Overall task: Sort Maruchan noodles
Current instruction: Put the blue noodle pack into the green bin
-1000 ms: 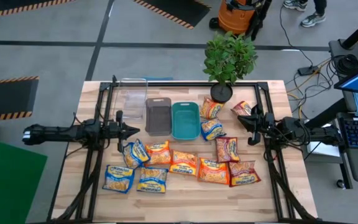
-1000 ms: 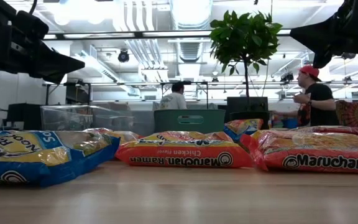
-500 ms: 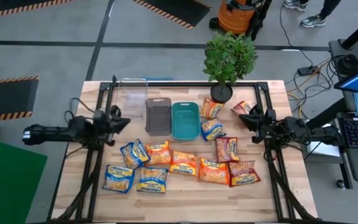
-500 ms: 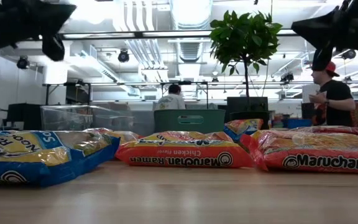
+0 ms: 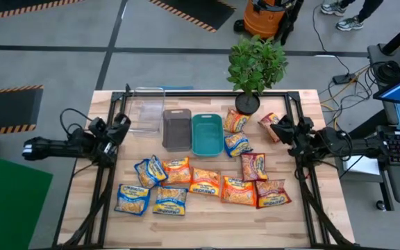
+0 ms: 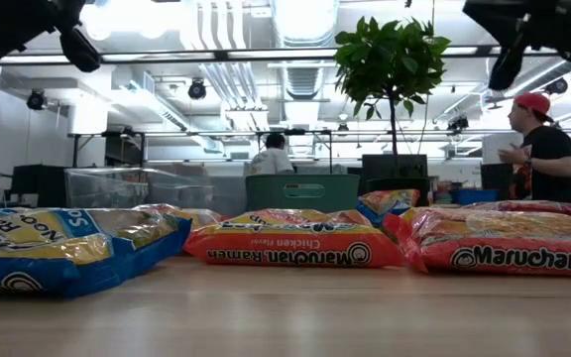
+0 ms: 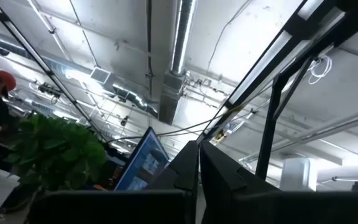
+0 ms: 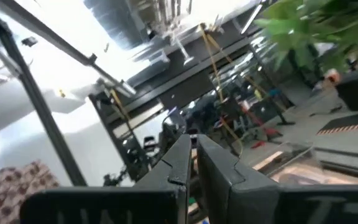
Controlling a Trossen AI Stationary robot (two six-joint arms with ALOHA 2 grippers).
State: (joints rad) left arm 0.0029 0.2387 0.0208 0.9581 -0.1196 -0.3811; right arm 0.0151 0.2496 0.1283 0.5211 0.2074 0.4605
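Maruchan noodle packets lie flat on the wooden table: blue-and-yellow ones [image 5: 132,198] near left, orange ones [image 5: 205,180] in the middle, red ones [image 5: 254,167] right. More packets [image 5: 236,122] lie beside the teal bin. My left gripper [image 5: 122,123] hangs shut above the table's left side, tipped upward, its wrist view showing closed fingers [image 7: 185,174] against the ceiling. My right gripper [image 5: 278,128] hangs shut above the right side, next to a red packet [image 5: 269,121], also tipped up [image 8: 193,158]. Neither holds anything.
A clear bin [image 5: 148,109], a grey bin [image 5: 176,129] and a teal bin [image 5: 207,135] stand in a row at the far middle. A potted plant [image 5: 255,69] stands behind them. Black frame rails [image 5: 186,93] run along the table's edges. People stand in the room beyond [image 6: 535,144].
Both grippers have risen, tipped their fingers upward and rolled about their own axes, staying shut. My left gripper has drawn back toward the table's left edge. My right gripper has shifted a little toward the far edge. The packets have kept their places.
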